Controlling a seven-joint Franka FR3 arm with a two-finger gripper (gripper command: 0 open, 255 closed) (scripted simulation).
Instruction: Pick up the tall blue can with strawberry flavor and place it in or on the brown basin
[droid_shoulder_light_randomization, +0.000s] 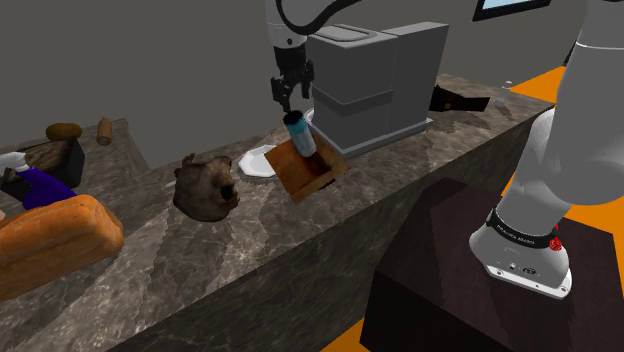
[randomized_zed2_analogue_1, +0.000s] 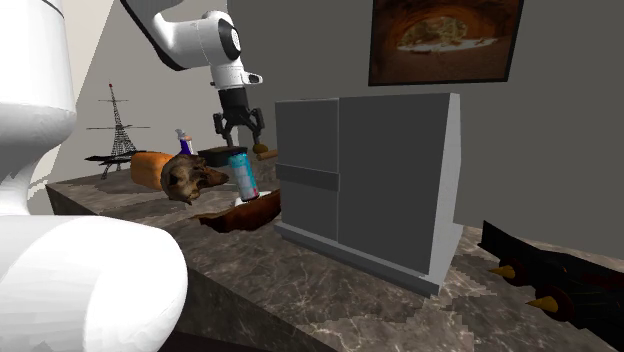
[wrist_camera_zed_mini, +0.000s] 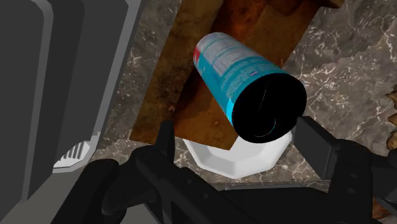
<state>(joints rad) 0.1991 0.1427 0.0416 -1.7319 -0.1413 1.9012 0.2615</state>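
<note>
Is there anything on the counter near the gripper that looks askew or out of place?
Yes. The brown basin lies partly on a white plate, so it sits slanted, not flat on the counter. The blue can inside it leans, below the open gripper.

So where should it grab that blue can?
Round the upper wall of the blue can, just under its dark top, coming from above. It leans in the brown basin, top towards the open gripper, with the grey machine close beside.
</note>
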